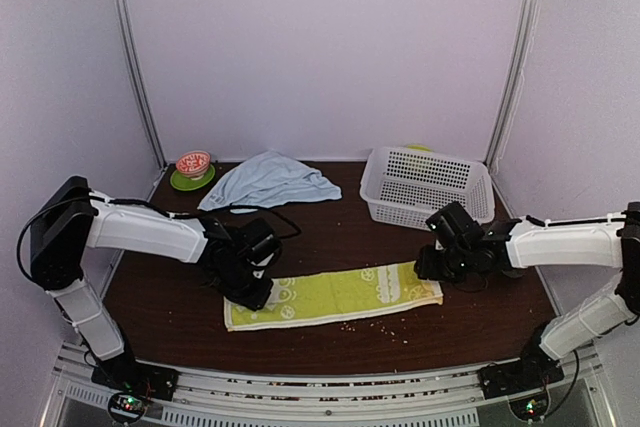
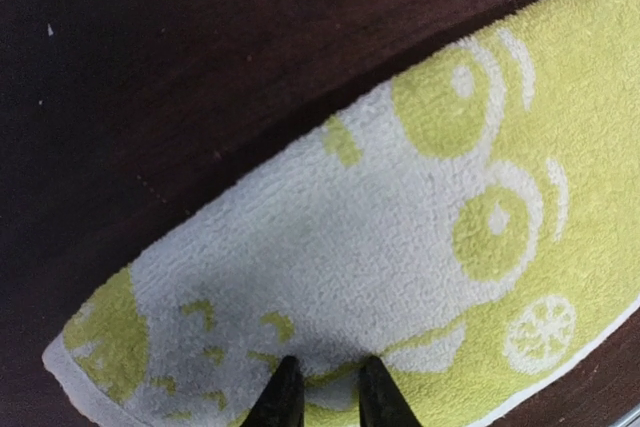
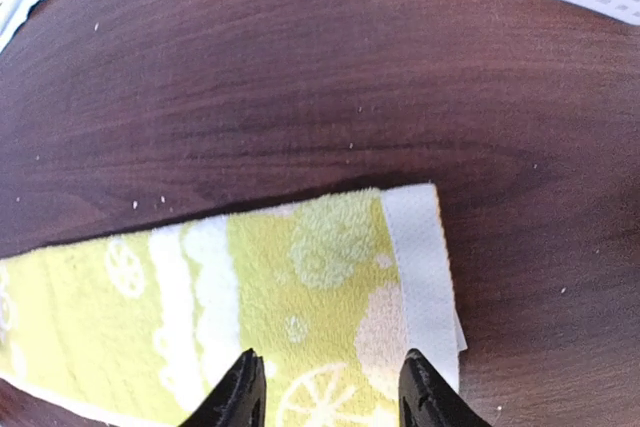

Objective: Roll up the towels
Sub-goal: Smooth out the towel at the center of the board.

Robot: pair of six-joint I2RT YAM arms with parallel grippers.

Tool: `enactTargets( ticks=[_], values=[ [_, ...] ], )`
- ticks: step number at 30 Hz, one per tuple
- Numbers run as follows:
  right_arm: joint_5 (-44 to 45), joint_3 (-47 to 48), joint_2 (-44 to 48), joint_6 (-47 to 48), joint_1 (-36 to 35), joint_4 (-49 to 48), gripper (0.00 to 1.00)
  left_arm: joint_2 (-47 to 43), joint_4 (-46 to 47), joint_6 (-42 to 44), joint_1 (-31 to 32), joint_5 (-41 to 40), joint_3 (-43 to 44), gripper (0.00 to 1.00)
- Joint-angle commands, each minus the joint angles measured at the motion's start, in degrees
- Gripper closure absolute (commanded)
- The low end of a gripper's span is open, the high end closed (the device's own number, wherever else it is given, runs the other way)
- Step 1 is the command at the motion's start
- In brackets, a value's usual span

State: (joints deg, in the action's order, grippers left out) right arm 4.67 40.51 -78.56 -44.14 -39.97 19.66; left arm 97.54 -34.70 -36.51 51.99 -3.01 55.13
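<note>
While the lime-green towel [image 1: 335,297] is laid flat on the table [image 1: 350,237] at lower centre, long axis left to right, its left end is met by the narrowly parted left end effector [image 2: 330,397], though whether cloth is gripped cannot be told. Its right end is overhung by the widely parted right end effector [image 3: 330,387].

Flat towel [image 1: 335,296] lies stretched left to right on the desk [image 1: 340,237], near centre. Bunched towel [image 1: 268,180] sits behind it, left of centre, well apart. Bowl [image 1: 193,161] on saucer [image 1: 183,183] is far left, just beside the bunched towel. Basket [image 1: 425,185] stands far right, behind the flat towel's right end.
</note>
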Motion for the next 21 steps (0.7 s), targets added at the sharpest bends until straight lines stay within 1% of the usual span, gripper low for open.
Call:
enactTargets(
  ticks=[1, 7, 14, 17, 19, 21],
  values=[
    [-0.30, -5.92, 1.59, -3.20, -2.52, -0.35, 0.56, 2.85, -1.21, 2.29, -1.07, -2.53, 0.56, 0.80],
    [-0.21, -11.41, 1.83, -4.93, -3.53, -1.80, 0.61, 3.10, -1.42, 2.85, -1.44, -2.75, 1.31, 0.79],
    [0.86, -15.29, 5.68, -5.82, -3.54, 0.65, 0.63, 1.50, -1.87, 2.72, -1.52, -3.53, -0.71, 0.77],
    [0.85, -16.20, 7.73, -6.36, -3.54, 1.39, 0.62, 0.35, -2.12, 2.80, -1.51, -3.89, -1.33, 0.75],
    [0.54, -15.79, 9.26, -6.44, -3.54, 2.05, 0.59, -0.31, -2.38, 3.19, -1.52, -3.82, -1.14, 0.74],
    [-0.36, -15.60, 12.93, -5.84, -3.62, 0.81, 0.54, -1.16, -2.56, 3.72, -1.45, -3.32, -0.65, 0.75]
  ],
)
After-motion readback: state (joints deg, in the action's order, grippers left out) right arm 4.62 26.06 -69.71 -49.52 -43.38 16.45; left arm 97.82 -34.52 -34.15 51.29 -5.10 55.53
